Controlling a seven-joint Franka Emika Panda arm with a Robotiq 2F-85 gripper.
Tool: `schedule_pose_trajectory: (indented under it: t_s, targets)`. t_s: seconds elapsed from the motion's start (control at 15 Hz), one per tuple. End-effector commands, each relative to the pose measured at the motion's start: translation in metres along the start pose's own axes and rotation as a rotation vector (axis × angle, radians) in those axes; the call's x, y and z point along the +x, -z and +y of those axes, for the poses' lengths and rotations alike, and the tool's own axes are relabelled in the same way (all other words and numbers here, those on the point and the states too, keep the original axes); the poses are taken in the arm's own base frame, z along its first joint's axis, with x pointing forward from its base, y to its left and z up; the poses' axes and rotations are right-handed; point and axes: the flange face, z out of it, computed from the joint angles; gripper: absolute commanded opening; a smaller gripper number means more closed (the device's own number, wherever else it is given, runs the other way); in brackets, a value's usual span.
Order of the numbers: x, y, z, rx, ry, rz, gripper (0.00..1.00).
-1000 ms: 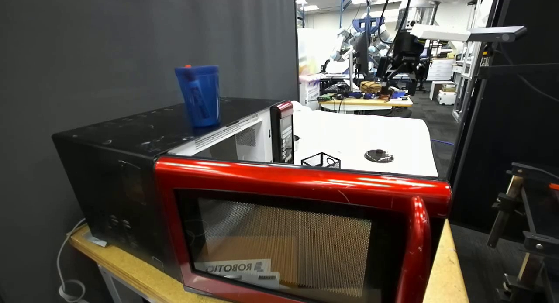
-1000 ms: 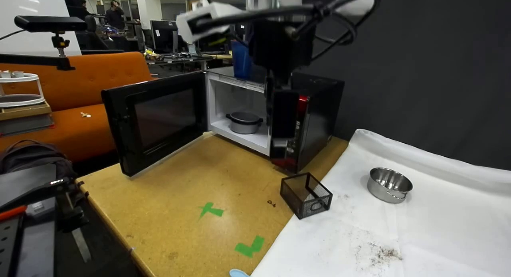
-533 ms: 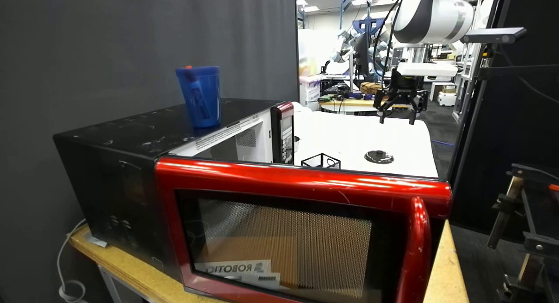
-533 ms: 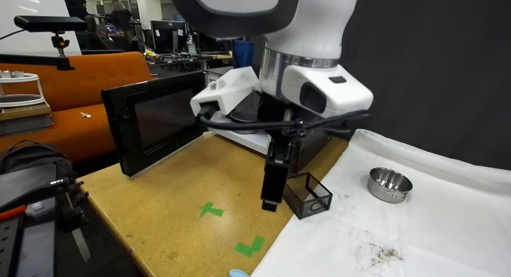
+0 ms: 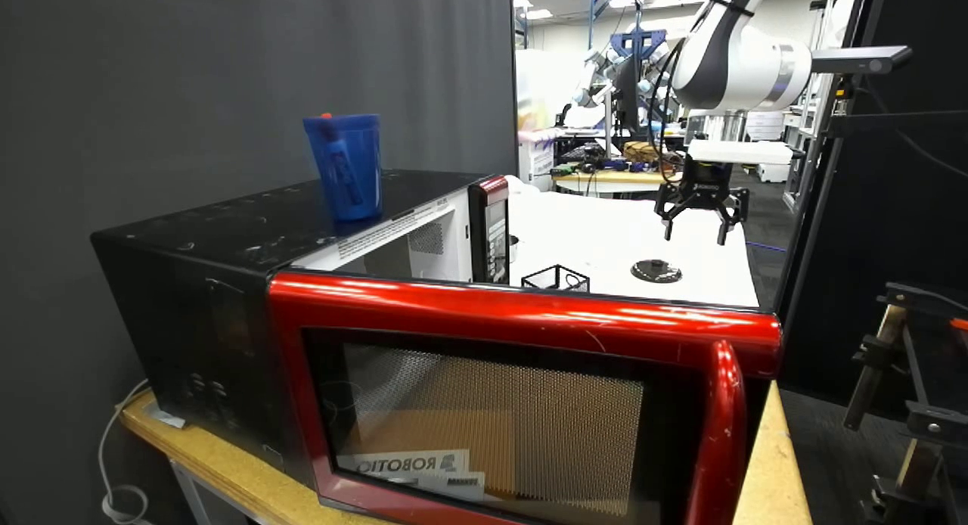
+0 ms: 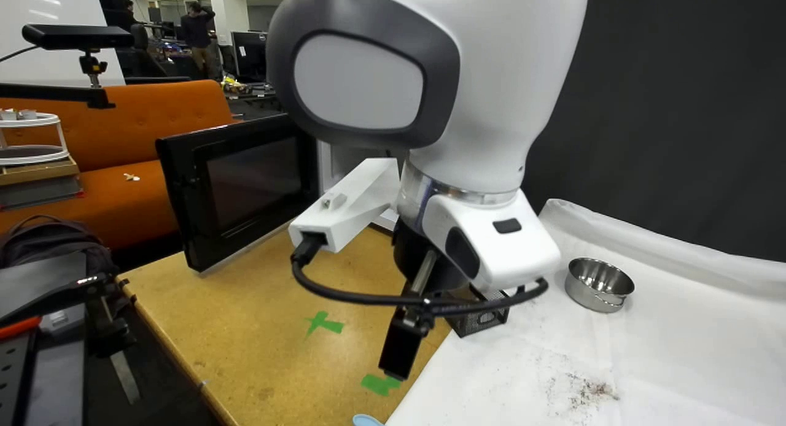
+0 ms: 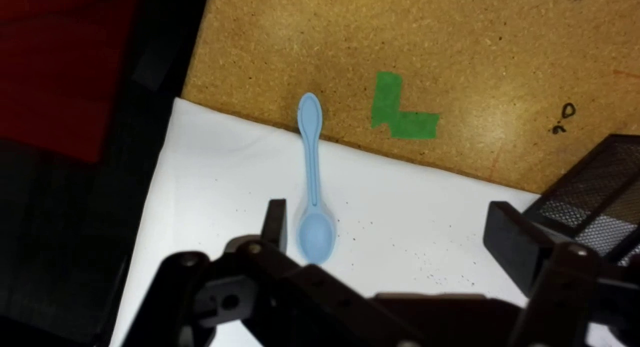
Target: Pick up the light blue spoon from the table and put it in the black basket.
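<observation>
The light blue spoon [image 7: 312,172] lies in the wrist view with its bowl on the white table top [image 7: 200,197] and its handle end over brown board. Only its tip [image 6: 366,420] shows at the bottom of an exterior view. My gripper [image 7: 390,229] is open and empty above the table, with the spoon's bowl appearing between the fingers, nearer the left one. The gripper also shows open in an exterior view [image 5: 695,235]. The black wire basket [image 7: 595,202] is at the right of the wrist view. It also shows in both exterior views [image 5: 556,280] [image 6: 482,320], partly hidden.
An open red and black microwave [image 5: 529,321] stands with its door swung out and a blue cup [image 5: 348,169] on top. A dark oval lid [image 5: 656,271] and a steel pot [image 6: 599,285] are on the white surface. Green tape [image 7: 400,112] marks the board.
The arm has come down over the table, away from the microwave and toward the spoon. The gripper's two fingers now show spread apart. The spoon and basket have not moved.
</observation>
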Motion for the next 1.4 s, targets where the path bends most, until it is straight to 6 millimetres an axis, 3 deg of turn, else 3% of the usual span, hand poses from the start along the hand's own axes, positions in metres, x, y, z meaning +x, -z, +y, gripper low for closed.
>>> schedule_pose_trajectory:
  t_s: [0.0, 0.6, 1.07, 1.33]
  targets:
    - [-0.007, -0.017, 0.012, 0.011, 0.042, -0.051, 1.00]
    - [-0.008, -0.025, 0.005, -0.004, 0.004, -0.032, 1.00]
    - [-0.019, -0.075, -0.056, 0.110, -0.199, 0.140, 1.00]
    - [-0.008, -0.101, -0.057, 0.058, -0.264, 0.255, 1.00]
